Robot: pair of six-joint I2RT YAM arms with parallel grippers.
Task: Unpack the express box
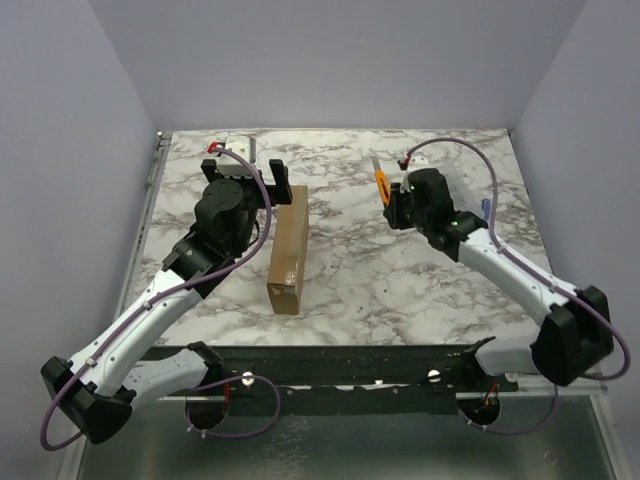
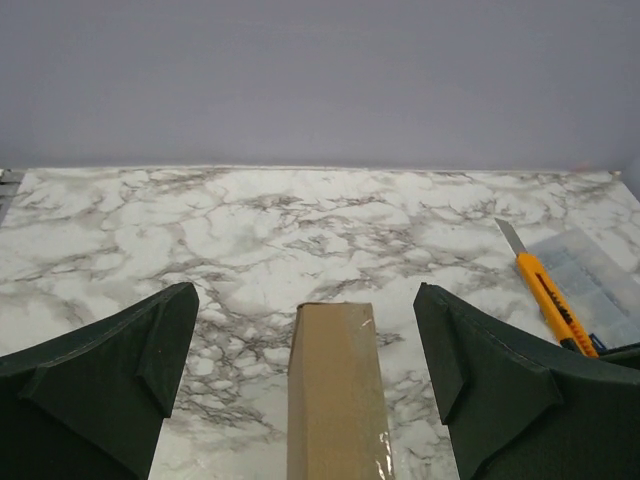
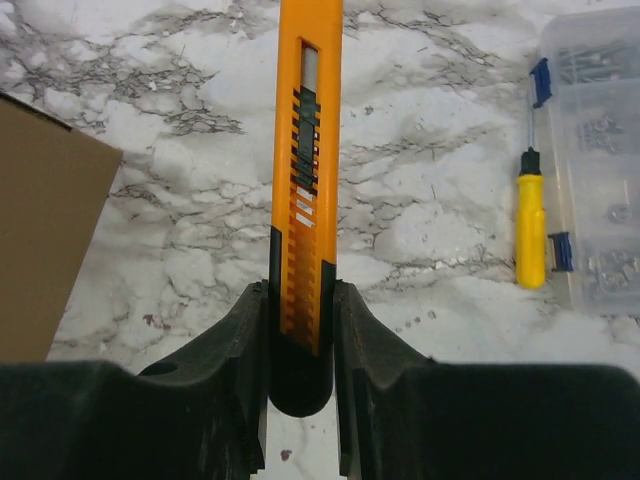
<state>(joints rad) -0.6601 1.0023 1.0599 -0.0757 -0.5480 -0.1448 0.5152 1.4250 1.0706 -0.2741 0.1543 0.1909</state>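
Observation:
The express box (image 1: 288, 245) is a plain brown cardboard box standing on its long edge in the middle of the marble table, sealed with clear tape. My left gripper (image 1: 246, 170) is open and empty, its fingers held high above the table. In the left wrist view the box (image 2: 335, 400) shows between the fingers (image 2: 150, 350) but stands lower than them. My right gripper (image 1: 388, 195) is shut on an orange utility knife (image 1: 381, 180), right of the box. In the right wrist view the knife (image 3: 308, 150) stands clamped between the pads (image 3: 240, 330), with the box (image 3: 45, 230) at left.
A clear plastic compartment case (image 3: 600, 160) lies to the right with a yellow screwdriver (image 3: 530, 225) beside it. The case also shows in the left wrist view (image 2: 590, 280), behind the knife (image 2: 548, 300), whose blade is out.

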